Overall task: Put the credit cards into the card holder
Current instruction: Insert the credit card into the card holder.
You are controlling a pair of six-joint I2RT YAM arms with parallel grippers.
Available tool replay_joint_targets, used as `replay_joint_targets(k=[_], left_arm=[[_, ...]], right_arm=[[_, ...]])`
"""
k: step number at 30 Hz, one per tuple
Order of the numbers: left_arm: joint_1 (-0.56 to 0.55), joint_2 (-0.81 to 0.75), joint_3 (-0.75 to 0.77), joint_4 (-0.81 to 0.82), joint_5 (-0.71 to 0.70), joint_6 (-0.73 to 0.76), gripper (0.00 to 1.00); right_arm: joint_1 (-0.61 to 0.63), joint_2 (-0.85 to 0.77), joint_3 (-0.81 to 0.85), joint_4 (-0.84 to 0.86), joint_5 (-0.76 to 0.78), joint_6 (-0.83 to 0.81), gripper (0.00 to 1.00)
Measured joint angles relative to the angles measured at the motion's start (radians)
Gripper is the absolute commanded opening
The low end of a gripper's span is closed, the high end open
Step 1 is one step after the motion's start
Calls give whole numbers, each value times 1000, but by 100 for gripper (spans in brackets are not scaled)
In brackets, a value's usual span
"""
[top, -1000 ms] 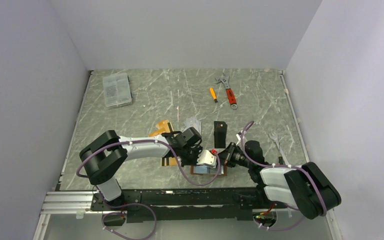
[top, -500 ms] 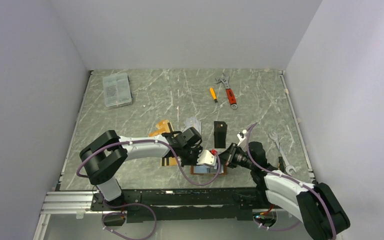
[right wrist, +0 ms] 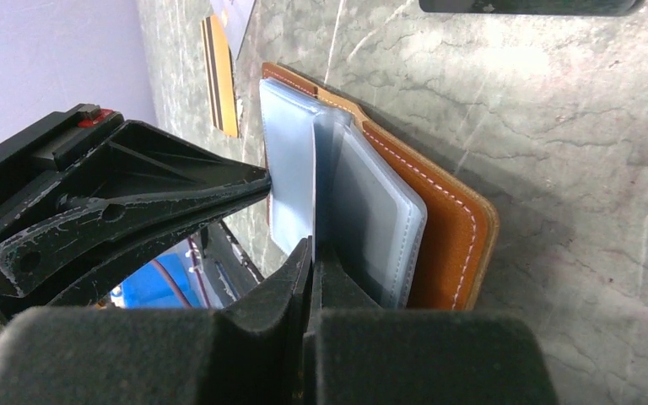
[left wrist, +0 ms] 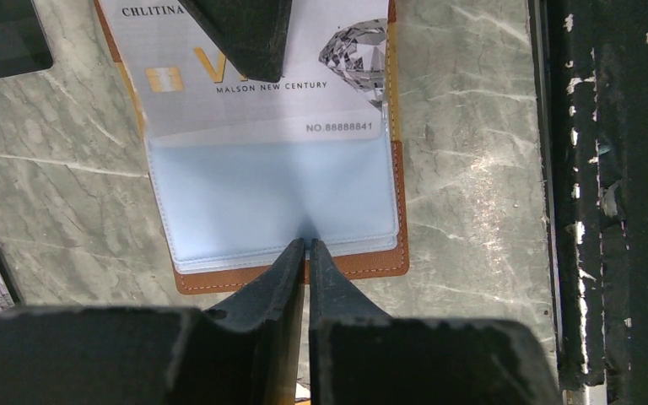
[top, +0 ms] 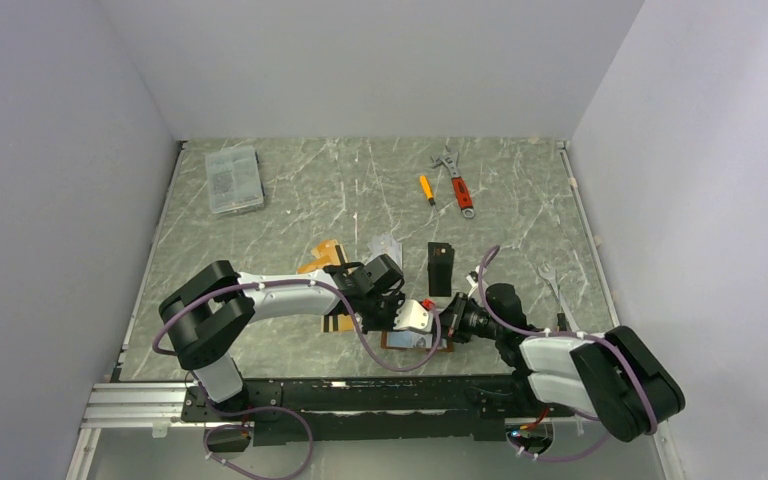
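The card holder (top: 418,342) is seen lying open on the marbled table (top: 290,200), at the lower centre of the overhead view, directly between the tips of the two arms.

In the left wrist view its tan leather rim is shown across the middle of the frame, with the clear sleeves spread above it. The left gripper (left wrist: 307,250) is found at the bottom centre of that frame. Its jaws are drawn together to a thin slit and closed on the lower edge of a clear sleeve. A silver-grey card (left wrist: 253,101), printed with a diamond, is seen at the top of the frame, tucked partly into a sleeve.

In the right wrist view the right gripper (right wrist: 313,246) is shown fully closed at the lower centre, its tips set among the upright clear leaves, with the leather cover to their right. One of its fingers (left wrist: 245,34) is seen over the silver-grey card at the upper edge of the left wrist view.

A gold card with black stripes (right wrist: 219,84) is seen on the table at the upper left of the right wrist view, apart from the holder.
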Motion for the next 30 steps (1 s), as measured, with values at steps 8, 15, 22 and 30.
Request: replay_joint_targets(k=[8,15,22,30], left_arm=[[-1,-6,0,-8,-4,0,22],[14,-24,0,-67,-9,3,29],[71,-37,-24,-110,-38,3,26],[45,-37,-31,-114,-57,3,22]], right_arm=[[18,35,2,11,10,-2,0],[24,106,14,66,-16,-4,0],[56,102,36,34,-2,-10,0],[117,175,98,21,12,-11,18]])
